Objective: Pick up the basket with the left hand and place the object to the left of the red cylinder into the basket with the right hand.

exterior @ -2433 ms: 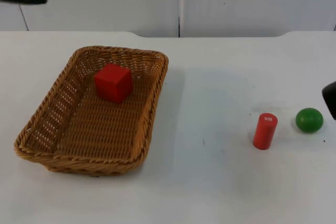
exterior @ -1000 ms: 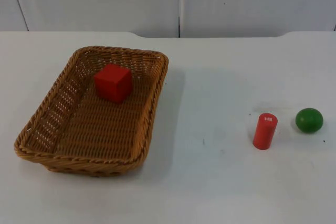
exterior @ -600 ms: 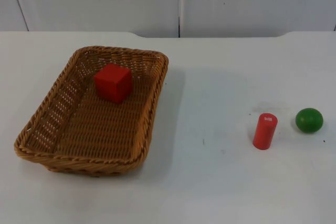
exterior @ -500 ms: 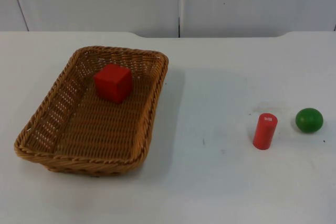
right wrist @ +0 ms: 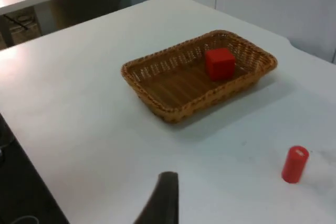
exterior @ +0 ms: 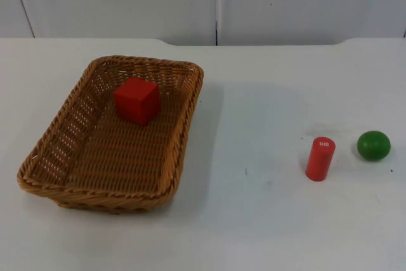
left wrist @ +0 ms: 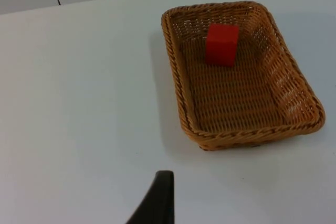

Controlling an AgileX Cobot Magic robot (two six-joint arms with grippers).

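Your basket [exterior: 111, 138] sits on the tabletop [exterior: 266, 220], red cube [exterior: 136, 99] inside at its far end. Red cylinder [exterior: 320, 158] stands beside the green ball [exterior: 373, 145]. Both grippers are empty; can't tell whether either is open or closed.

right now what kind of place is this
Probably a lab or test bench for robot handling trials: a bare white table ending at a grey partition wall, set only with a wicker basket and simple blocks, like the red cylinder.

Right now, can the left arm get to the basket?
Probably yes. The basket sits flat on the table ahead of the left gripper, with only bare table between them. The red cube lies inside.
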